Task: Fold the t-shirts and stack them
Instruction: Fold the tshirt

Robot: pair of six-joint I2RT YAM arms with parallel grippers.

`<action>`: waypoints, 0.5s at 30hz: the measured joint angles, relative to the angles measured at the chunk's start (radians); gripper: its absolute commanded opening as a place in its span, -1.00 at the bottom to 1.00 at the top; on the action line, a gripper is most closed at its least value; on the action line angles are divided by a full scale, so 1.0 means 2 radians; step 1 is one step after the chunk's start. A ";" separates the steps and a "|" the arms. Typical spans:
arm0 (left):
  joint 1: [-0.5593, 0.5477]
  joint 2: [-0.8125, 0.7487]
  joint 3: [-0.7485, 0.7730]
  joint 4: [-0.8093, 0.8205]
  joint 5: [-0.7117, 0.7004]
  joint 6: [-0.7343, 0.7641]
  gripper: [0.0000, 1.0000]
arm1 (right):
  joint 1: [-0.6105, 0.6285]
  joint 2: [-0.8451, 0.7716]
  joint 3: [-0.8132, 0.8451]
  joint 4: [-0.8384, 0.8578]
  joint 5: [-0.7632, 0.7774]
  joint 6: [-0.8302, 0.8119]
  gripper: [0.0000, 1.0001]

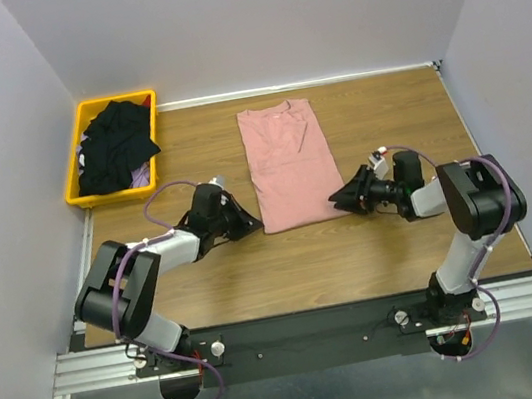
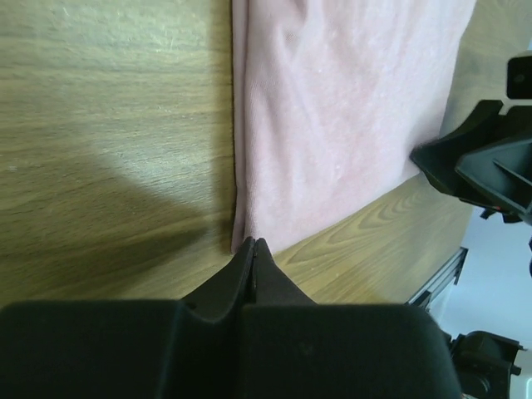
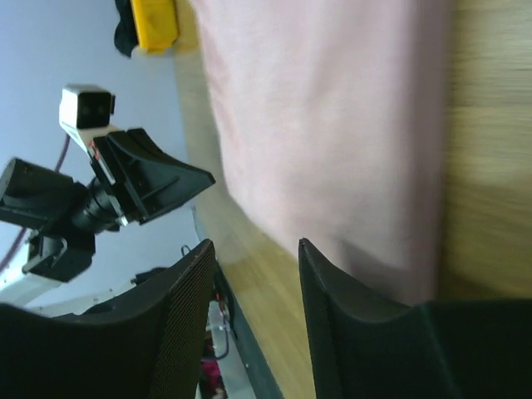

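Left hand [image 1: 257, 223] pinched together at the pink t-shirt [image 1: 286, 166] corner, right hand [image 1: 335, 199] spread apart

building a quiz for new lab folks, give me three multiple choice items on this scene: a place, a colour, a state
1. Where are the black t-shirts? A in the yellow bin B on the floor C over an arm
2. Colour of the flat t-shirt on the table? A grey B pink C white
3. The right tool is: A open B shut on cloth C out of view
1 A: they heap in the bin, far left. 2 B: plainly pink. 3 A: wrist view shows a gap between its fingers.
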 measured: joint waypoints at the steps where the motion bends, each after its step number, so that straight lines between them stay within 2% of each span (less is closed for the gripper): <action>1: 0.001 -0.008 0.000 -0.003 -0.003 0.001 -0.98 | 0.004 -0.016 0.003 -0.018 0.003 -0.007 0.08; 4: 0.002 -0.035 0.000 -0.006 -0.010 0.005 -0.92 | 0.040 -0.060 0.026 -0.060 0.015 -0.029 0.10; 8: 0.002 -0.076 0.000 -0.009 -0.022 0.011 -0.85 | 0.111 -0.054 0.072 -0.066 0.027 -0.033 0.10; 10: 0.002 -0.092 0.000 -0.010 -0.028 0.013 -0.80 | 0.144 -0.027 0.082 -0.046 0.029 -0.020 0.10; 15: 0.002 -0.118 0.000 -0.020 -0.039 0.018 -0.67 | 0.157 0.072 0.083 -0.005 0.022 0.019 0.07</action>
